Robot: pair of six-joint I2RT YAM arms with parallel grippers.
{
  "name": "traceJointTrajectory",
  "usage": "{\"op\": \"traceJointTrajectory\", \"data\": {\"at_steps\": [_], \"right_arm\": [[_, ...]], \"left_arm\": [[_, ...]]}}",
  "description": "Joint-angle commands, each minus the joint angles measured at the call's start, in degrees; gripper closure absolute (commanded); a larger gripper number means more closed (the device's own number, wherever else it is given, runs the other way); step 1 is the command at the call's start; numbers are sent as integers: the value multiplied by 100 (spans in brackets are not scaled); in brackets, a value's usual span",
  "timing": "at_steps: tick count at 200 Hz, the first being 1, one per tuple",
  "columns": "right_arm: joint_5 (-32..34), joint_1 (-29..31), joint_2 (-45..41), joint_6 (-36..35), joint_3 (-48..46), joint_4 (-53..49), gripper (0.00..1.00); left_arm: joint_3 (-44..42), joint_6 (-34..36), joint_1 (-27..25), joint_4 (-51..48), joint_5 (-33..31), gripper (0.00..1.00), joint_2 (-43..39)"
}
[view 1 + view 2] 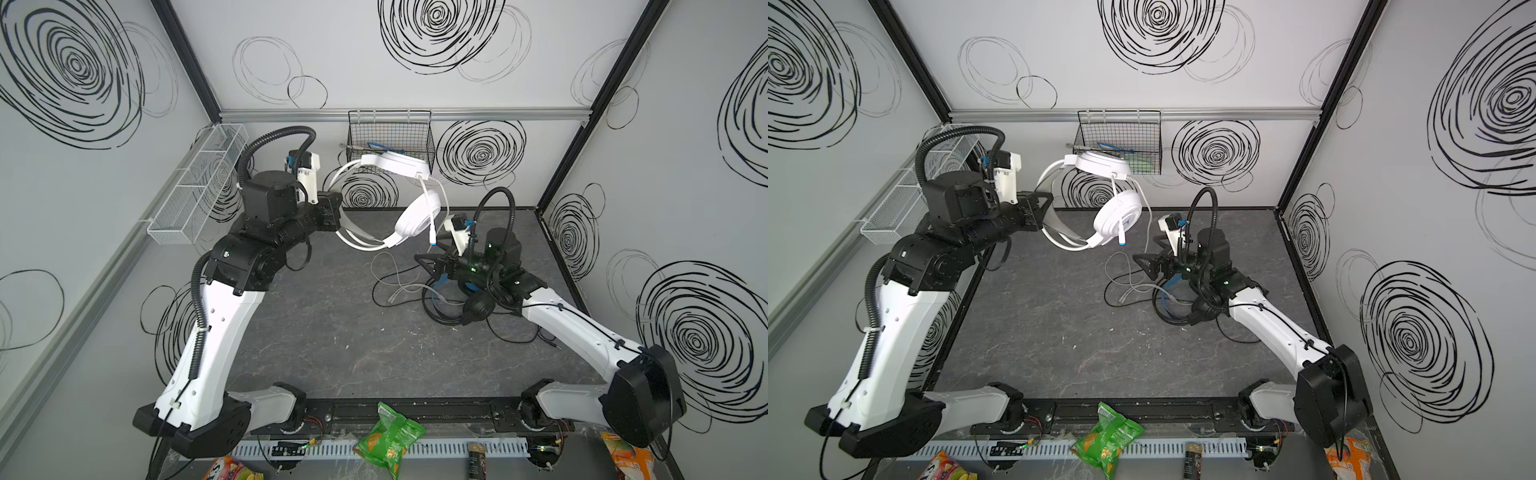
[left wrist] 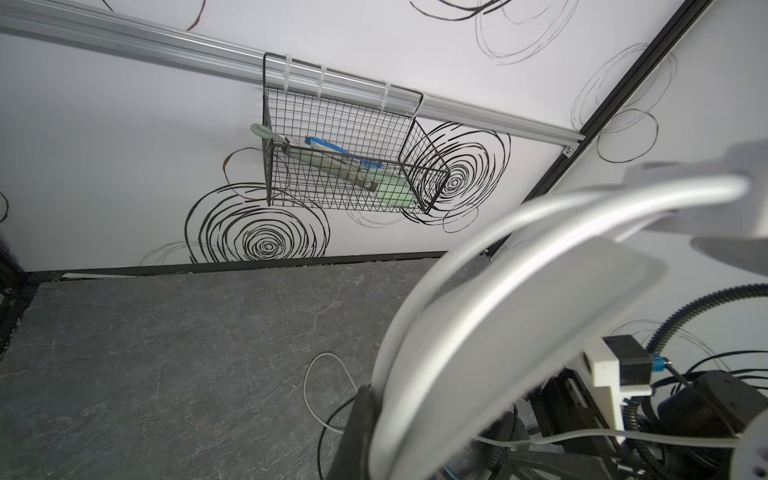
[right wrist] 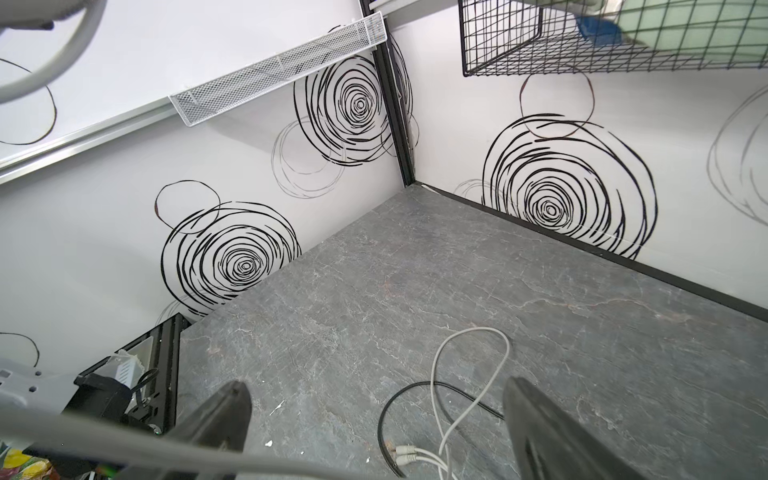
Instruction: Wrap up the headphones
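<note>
Grey marbled tabletop (image 1: 332, 332), scribbled white walls all round. Left gripper (image 1: 341, 217) is clamped on the band of the white headset (image 1: 417, 217), which hangs off its tip clear of the table, cups dangling. White cable (image 3: 471, 329) trails down and loops on the table just ahead of the right gripper (image 3: 376, 384), whose jaws are spread wide and empty. Black cable (image 3: 411, 384) crosses that loop. Black headset (image 1: 478, 309) lies under the right wrist. Risks: a pinch here could take both cables and tangle the sets. Winding may drag the black set along. Swinging cups might work the band out of the narrow grip.
</note>
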Motion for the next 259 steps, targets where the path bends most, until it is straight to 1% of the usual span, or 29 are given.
{"op": "traceJointTrajectory", "data": {"at_steps": [1, 55, 89, 101, 138, 174, 192, 216, 240, 259], "right_arm": [[-156, 34, 48, 143, -53, 371, 3], [-255, 42, 119, 237, -82, 507, 8], [-396, 72, 176, 315, -19, 566, 11], [-433, 96, 189, 344, -17, 584, 13], [-582, 194, 301, 369, -35, 594, 24], [-644, 202, 343, 396, 22, 594, 31], [-656, 212, 369, 390, 53, 585, 39], [-645, 210, 364, 311, 62, 456, 56], [-492, 163, 233, 204, 49, 175, 75], [-351, 59, 54, 100, 12, -33, 84]], "left_arm": [[390, -278, -18, 424, 193, 100, 23], [925, -502, 25, 402, 442, 100, 147], [915, -554, 44, 454, 593, 100, 165], [878, -721, 54, 468, 622, 100, 158], [875, -815, 99, 533, 727, 100, 161], [854, -867, 148, 538, 826, 100, 157], [812, -899, 182, 567, 870, 100, 140], [645, -969, 288, 628, 960, 100, 79], [384, -1058, 449, 716, 1030, 100, -34], [196, -1065, 547, 733, 1023, 100, -105]]}}
